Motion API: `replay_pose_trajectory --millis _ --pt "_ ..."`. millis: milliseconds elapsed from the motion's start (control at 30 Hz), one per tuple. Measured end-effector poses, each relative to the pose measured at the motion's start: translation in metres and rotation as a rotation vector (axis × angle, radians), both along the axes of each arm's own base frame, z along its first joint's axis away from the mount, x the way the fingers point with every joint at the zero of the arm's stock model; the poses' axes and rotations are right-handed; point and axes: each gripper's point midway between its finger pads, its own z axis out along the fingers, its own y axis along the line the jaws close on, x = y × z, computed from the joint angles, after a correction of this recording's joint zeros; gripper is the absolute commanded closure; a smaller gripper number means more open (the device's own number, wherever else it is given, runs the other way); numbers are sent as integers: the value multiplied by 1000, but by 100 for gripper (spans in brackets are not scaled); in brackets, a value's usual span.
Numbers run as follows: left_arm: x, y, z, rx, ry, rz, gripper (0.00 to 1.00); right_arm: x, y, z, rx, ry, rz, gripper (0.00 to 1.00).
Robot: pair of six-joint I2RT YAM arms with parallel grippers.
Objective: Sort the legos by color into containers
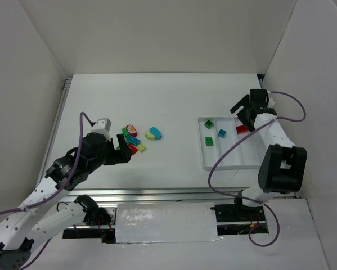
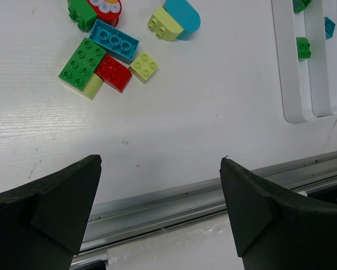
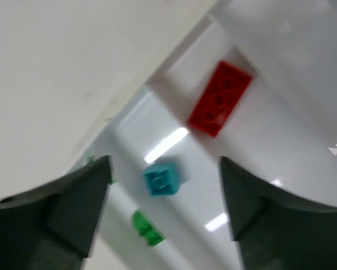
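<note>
Legos sit in two places. A loose cluster (image 1: 133, 139) lies on the desk (image 1: 174, 101) just ahead of the left gripper (image 2: 160, 162), whose jaws stand wide apart and empty. There a green brick (image 2: 81, 63) and a teal brick (image 2: 114, 40) lie with their long axes diagonal, packed against a red block (image 2: 113, 73).

In the white tray (image 1: 241, 157) at the right, two green pieces (image 1: 210, 124) share the leftmost compartment. A teal cube (image 3: 161, 179) sits in the next, and an oblong red brick (image 3: 219, 99) in the third, its long axis diagonal in the right wrist view. The right gripper (image 3: 164, 163) hovers above the tray, jaws apart, holding nothing.
</note>
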Motion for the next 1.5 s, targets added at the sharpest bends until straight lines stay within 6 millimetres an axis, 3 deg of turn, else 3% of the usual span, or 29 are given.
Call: replay_pose_trajectory --millis 67,133,233,300,400,467,667,733,833,1100,1333,1500 --pt "2 1 -2 7 7 17 0 0 19 33 -42 -78 49 1" --pt "4 3 -6 10 21 43 0 -1 56 73 -83 -177 142 0" --pt "5 7 -9 16 34 79 1 -9 131 122 -91 -308 326 0" --pt "5 10 -10 14 37 106 0 -21 179 137 -84 -354 441 0" --pt "6 18 -12 27 44 154 0 -39 233 127 -76 -337 563 0" --pt "5 24 -14 39 52 190 0 -46 267 107 -85 -286 642 1" --pt "5 28 -7 36 39 204 0 -34 351 37 -129 -127 984 0" --pt "3 25 -4 21 32 185 0 -30 366 16 -151 -91 1086 0" --pt "1 22 -1 13 22 152 1 -22 377 3 -200 -67 1201 0" --pt "2 14 -2 13 25 107 0 -4 419 15 -252 -125 1440 0" --pt "2 7 0 5 22 64 0 -12 428 -31 -282 -7 1508 0" --pt "1 6 0 2 24 53 1 -20 423 -61 -325 83 1520 4"
